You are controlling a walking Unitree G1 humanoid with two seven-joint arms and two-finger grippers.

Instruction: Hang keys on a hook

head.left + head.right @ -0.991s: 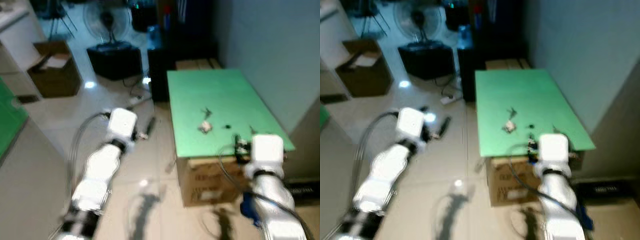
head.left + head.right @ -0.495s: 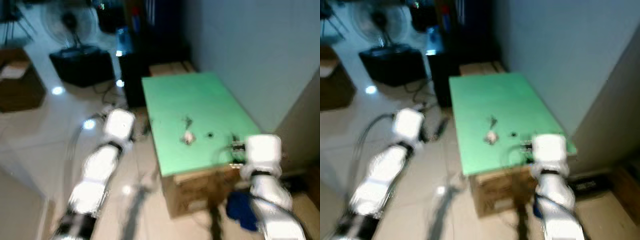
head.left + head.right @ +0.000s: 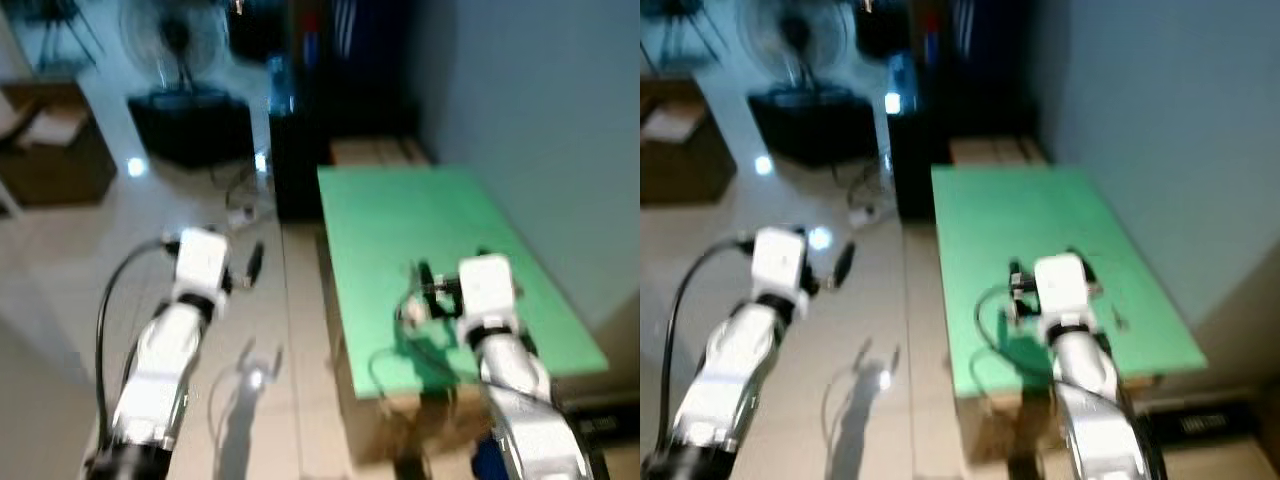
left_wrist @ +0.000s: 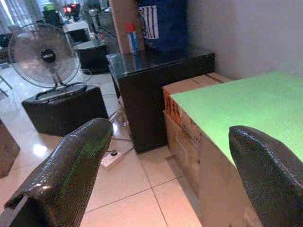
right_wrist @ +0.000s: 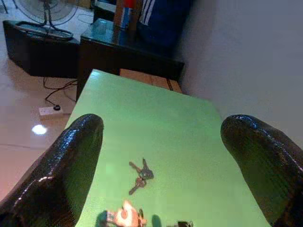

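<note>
Hovering my right gripper [image 5: 161,165] over the green table [image 5: 189,142], fingers spread wide, empty. Keys [image 5: 140,173] lie flat on it. Left gripper [image 4: 165,175] also spread, empty, above floor [image 4: 128,189].

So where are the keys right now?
The keys lie on the green table, ahead of the open right gripper, beside a small white thing.
</note>
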